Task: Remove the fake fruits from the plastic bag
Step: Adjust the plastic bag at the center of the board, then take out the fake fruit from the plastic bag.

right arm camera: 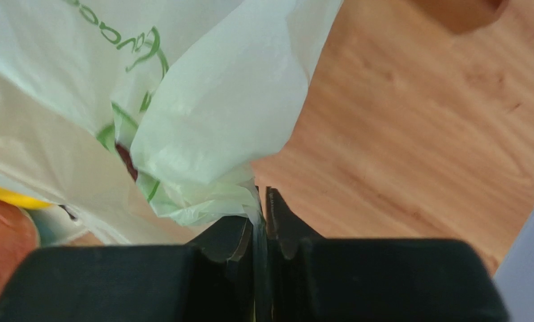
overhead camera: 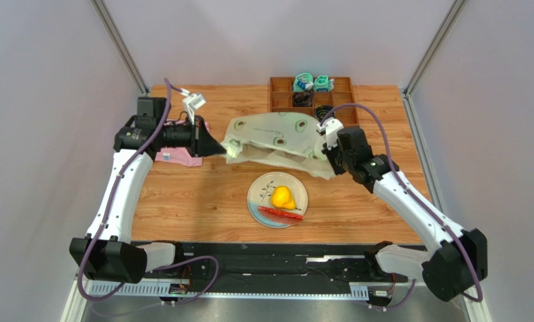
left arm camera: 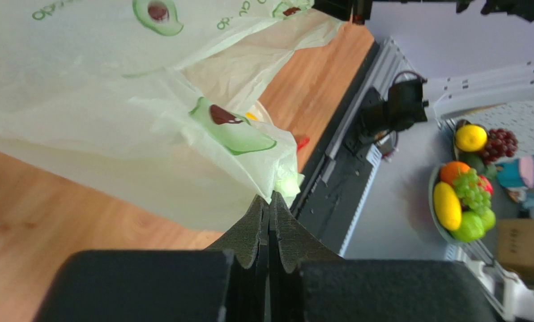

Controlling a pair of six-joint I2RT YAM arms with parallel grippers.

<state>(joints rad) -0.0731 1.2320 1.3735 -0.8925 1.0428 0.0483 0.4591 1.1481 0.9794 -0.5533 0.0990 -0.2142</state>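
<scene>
Pinched tight on opposite ends of bag (overhead camera: 276, 137) with left gripper (left arm camera: 269, 201) and right gripper (right arm camera: 259, 194); held stretched behind plate (overhead camera: 252, 194), pear (overhead camera: 282, 197) and red slice (overhead camera: 279, 215) lying there. Beware thin film slipping or tearing under tension, possibly spilling any leftover fruit beyond plate.

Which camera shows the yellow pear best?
The top camera. There the whole yellow pear sits on the plate, with nothing hiding it. The left wrist view shows only a tiny yellow bit behind the plastic bag; the right wrist view shows only a yellow sliver at its left edge.
</scene>
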